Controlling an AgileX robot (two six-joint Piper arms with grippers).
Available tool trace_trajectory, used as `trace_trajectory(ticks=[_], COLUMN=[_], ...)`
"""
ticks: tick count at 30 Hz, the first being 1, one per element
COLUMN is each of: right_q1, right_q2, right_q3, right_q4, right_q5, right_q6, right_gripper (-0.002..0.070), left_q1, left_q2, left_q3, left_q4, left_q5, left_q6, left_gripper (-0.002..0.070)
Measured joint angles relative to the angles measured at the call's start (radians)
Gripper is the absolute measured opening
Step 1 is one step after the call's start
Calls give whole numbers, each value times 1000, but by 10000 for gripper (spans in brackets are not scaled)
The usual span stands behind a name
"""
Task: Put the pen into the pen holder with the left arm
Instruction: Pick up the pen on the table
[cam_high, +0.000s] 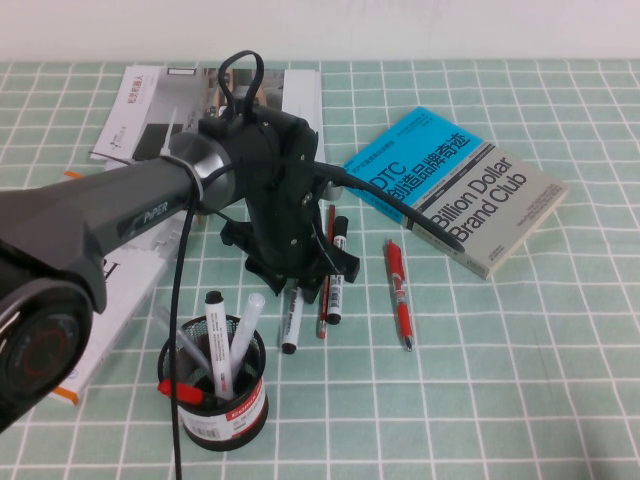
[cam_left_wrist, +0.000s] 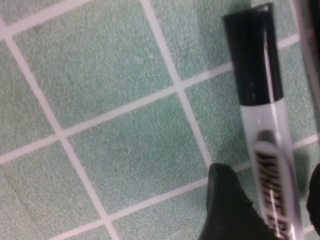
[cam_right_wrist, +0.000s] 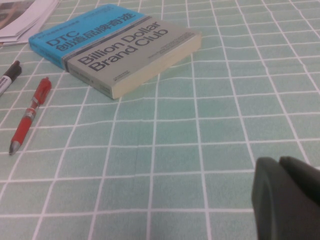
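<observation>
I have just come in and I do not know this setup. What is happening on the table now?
The left arm reaches over the markers lying on the checked cloth. Its left gripper is low over one white marker, open, fingers on either side, not yet closed on it. The black mesh cup stands nearer the robot and already has markers in it. The right gripper is parked above bare cloth, away from the book and red pen.

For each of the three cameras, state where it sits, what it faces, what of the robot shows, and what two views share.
High view: raised on the robot's side, angled down at the table; left arm and left gripper over the pens.
Left wrist view: straight down; pen between the open left gripper's fingers.
Right wrist view: low over the cloth; right gripper in the corner.
Shared: high and right wrist views both show the book and the red pen.
</observation>
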Motion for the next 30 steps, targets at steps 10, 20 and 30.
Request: trace_trajectory(ticks=[10,20,30], right_q1=[0,0,0], right_q2=[0,0,0], right_q3=[0,0,0], right_q4=[0,0,0], right_q5=[0,0,0], right_q6=[0,0,0], right_gripper=[-20,-20,-20], left_q1=[0,0,0], left_q2=[0,9,9], left_q3=[0,-4,-4], left_q4=[1,2,2], left_q5=[2,10,16], left_q6=[0,0,0], left_gripper=[298,258,108])
